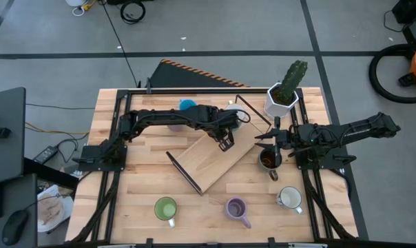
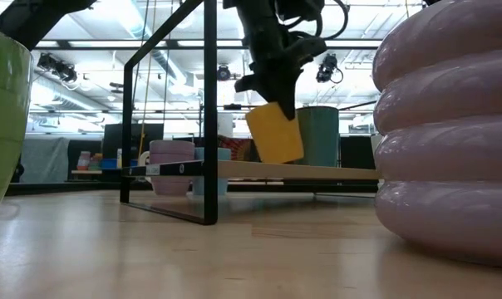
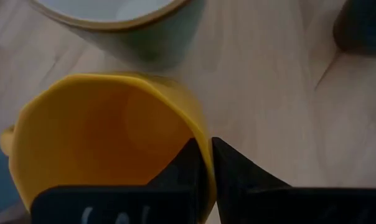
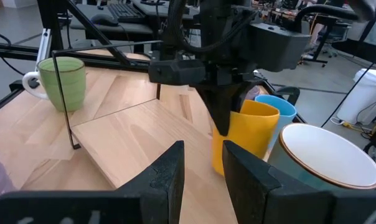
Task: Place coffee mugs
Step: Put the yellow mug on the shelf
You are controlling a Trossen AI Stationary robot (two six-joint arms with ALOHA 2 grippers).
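Note:
My left gripper (image 1: 225, 140) is over the tilted wooden shelf board (image 1: 215, 157), shut on the orange mug (image 3: 107, 137). In the low view the mug (image 2: 276, 133) hangs tilted just over the board. A pale green mug with a white inside (image 4: 325, 162) and the blue mug (image 4: 281, 109) stand close beside it. My right gripper (image 4: 203, 168) is open, level with the board's right end and pointing at the orange mug (image 4: 250, 134). The dark brown mug (image 1: 268, 160) stands just near of it. My left gripper pinches the orange mug's rim wall (image 3: 203, 140), one finger inside (image 3: 185, 162) and one outside (image 3: 235, 168). The fingers come from above, pointing down (image 4: 222, 118). The mug hangs tilted below them; whether its base touches the board I cannot tell.
The green mug (image 1: 166, 209), a lilac mug (image 1: 237, 208) and a white mug (image 1: 289, 198) stand on the table's near part. Another lilac mug (image 2: 172, 166) shows behind the board. The white cactus pot (image 1: 282, 96) is at the far right. A black wire frame (image 2: 209, 108) edges the board.

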